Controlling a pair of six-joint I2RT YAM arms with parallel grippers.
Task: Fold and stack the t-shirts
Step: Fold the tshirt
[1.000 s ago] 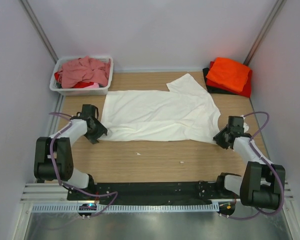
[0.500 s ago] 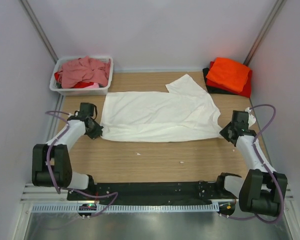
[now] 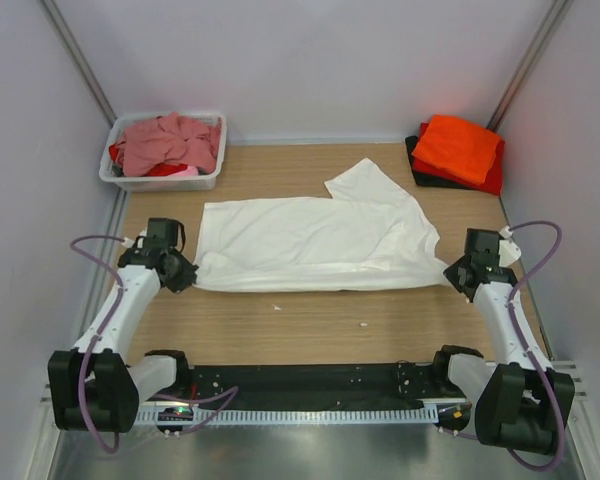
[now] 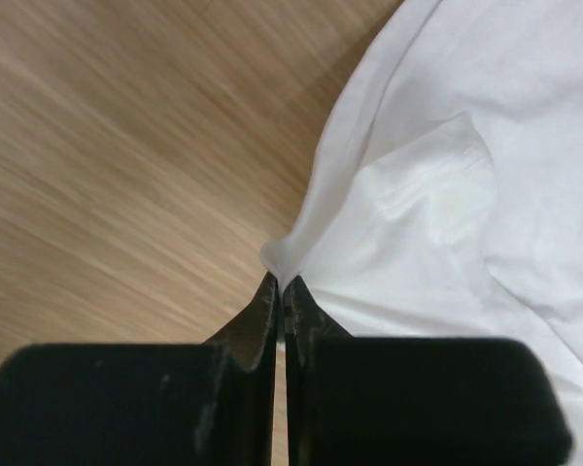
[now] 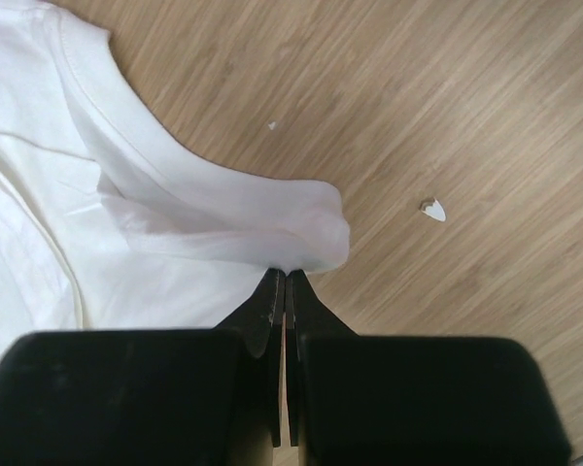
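Jaws on both arms had just snapped shut: the left gripper (image 3: 183, 274) pinched the white t-shirt (image 3: 310, 240) at its lower-left corner, the right gripper (image 3: 456, 274) its lower-right, pulling the near edge straight across the counter (image 3: 310, 322) at mid-frame. That likely straightened the first fold; folded shirts (image 3: 458, 148) waited upper right, beyond.

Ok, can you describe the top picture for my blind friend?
A white t-shirt lies partly folded on a table, the left gripper and right gripper each shut on a near corner. A tub of crumpled shirts sits far left, folded shirts far right.
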